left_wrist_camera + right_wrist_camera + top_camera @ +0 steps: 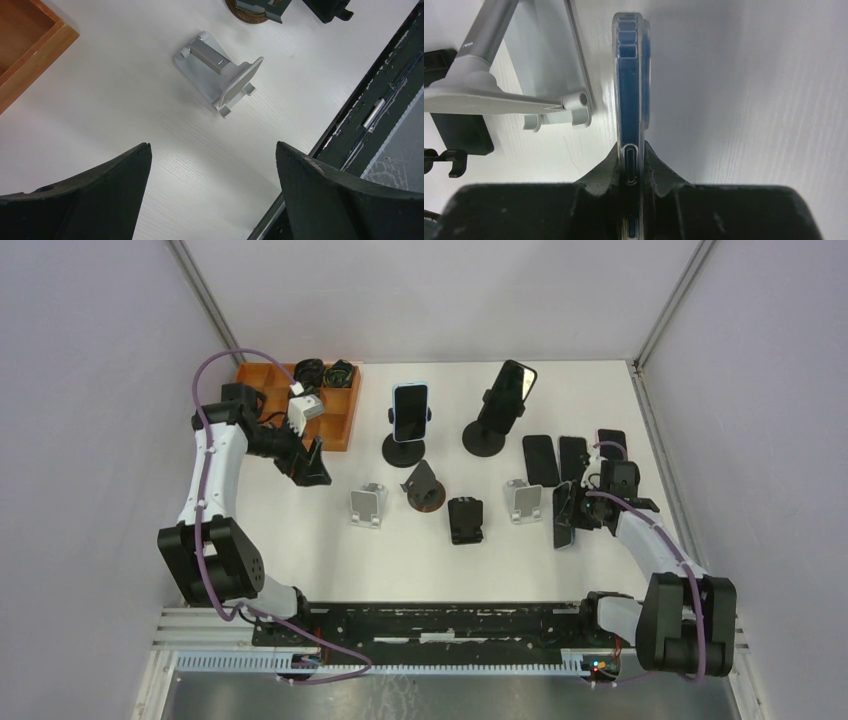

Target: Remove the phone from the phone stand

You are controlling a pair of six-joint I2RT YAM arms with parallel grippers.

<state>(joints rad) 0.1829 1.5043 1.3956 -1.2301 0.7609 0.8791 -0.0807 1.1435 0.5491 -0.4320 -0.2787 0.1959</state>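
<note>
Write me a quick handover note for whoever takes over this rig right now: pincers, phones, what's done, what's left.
Right pincer: shut on the blue phone, held edge-on, apart from the silver stand beside it.
Left pincer: open, empty, over the table near a second silver stand.
Done: this phone is off any stand.
Left: set it down, perhaps by the flat phones; two other phones sit on black stands.
</note>
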